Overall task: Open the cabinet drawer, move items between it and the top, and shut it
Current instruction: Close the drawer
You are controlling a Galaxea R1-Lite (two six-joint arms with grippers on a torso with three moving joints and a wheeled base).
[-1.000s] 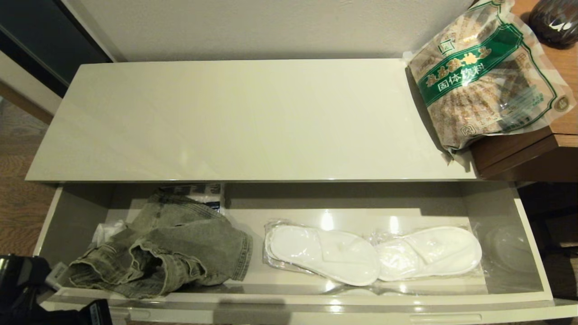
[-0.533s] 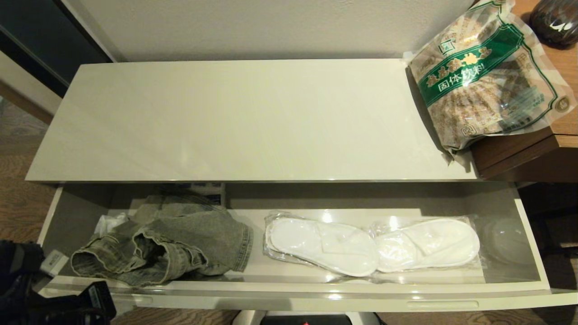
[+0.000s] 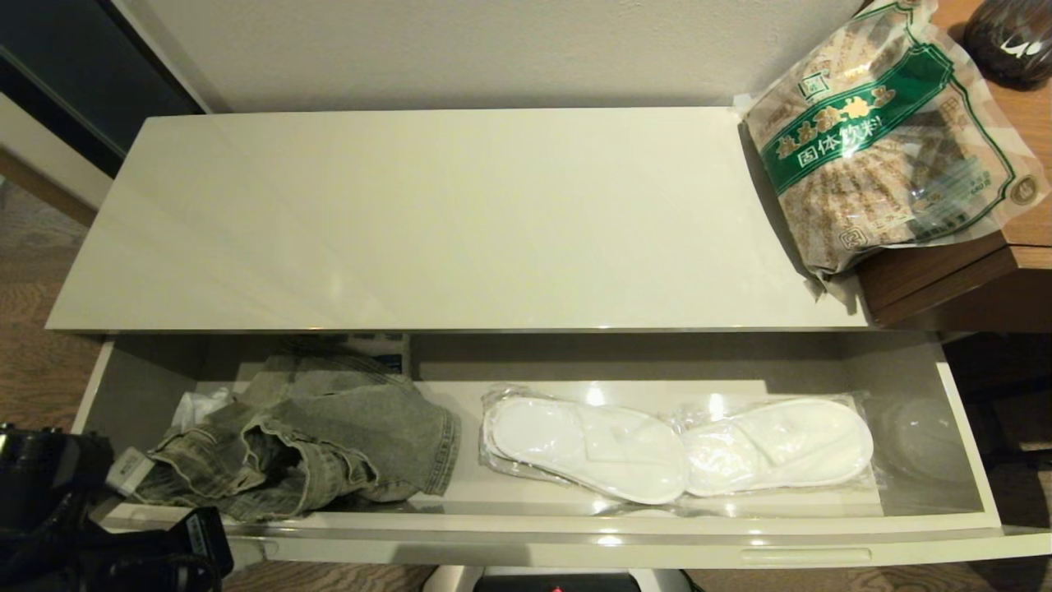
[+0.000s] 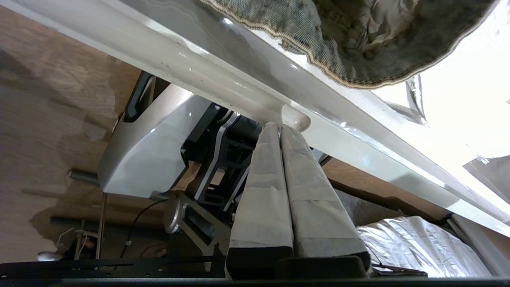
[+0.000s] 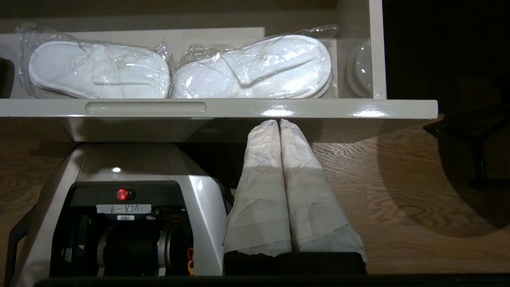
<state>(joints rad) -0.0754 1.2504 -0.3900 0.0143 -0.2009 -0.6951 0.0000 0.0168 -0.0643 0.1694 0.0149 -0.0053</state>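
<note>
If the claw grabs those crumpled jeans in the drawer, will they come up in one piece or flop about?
The denim garment lies crumpled in loose folds, so it would probably sag and dangle. A leg might drag over the drawer front. It looks unbreakable and unlikely to slip.

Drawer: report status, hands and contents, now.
Left hand shut, empty, at the drawer front near the jeans. Right hand shut, parked below the front. Drawer open; bag on the top. Slippers beside jeans.

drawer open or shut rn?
Open. The drawer is pulled out past the top; the denim and slippers lie exposed inside.
</note>
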